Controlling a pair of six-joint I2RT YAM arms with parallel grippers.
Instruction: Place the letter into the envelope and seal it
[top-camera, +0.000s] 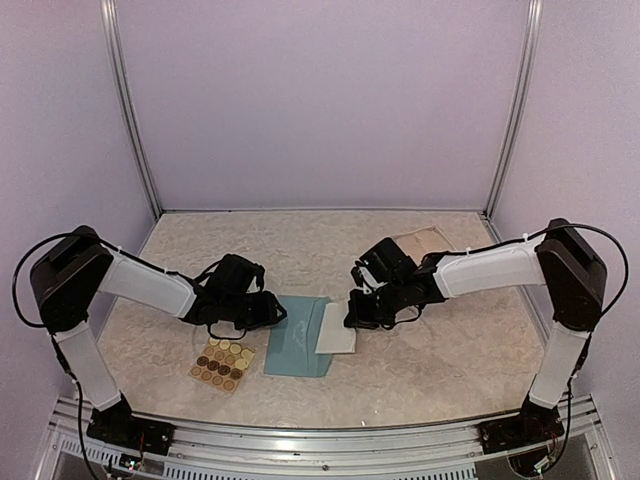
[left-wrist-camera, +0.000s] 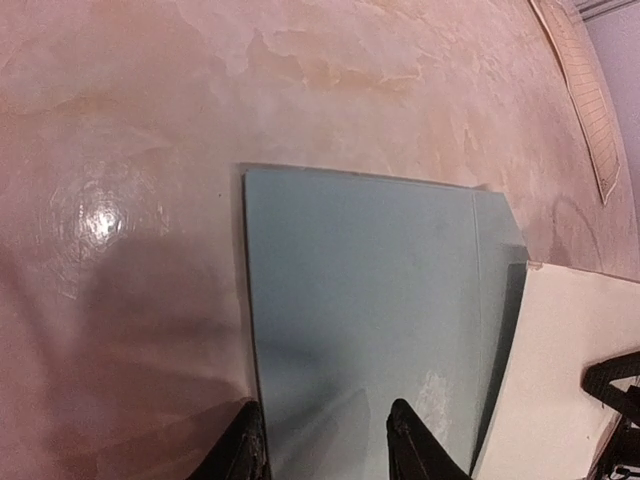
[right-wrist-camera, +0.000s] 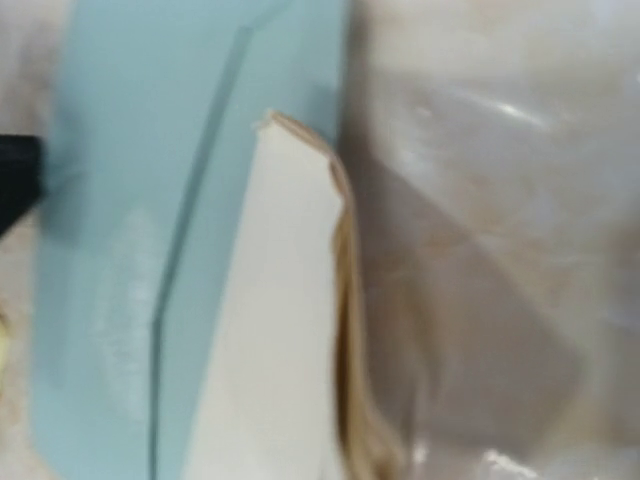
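Envelope flat, long axis near-far, flap rightward.

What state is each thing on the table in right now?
envelope: lying flat, letter not inside
letter: overlapping the envelope's right edge, not inserted
sticker sheet: flat beside the envelope
left gripper: open, on the envelope
right gripper: at the letter, pinching its edge

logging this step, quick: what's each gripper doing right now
left gripper: open, over the envelope edge
right gripper: at the letter, closed, pinching its edge
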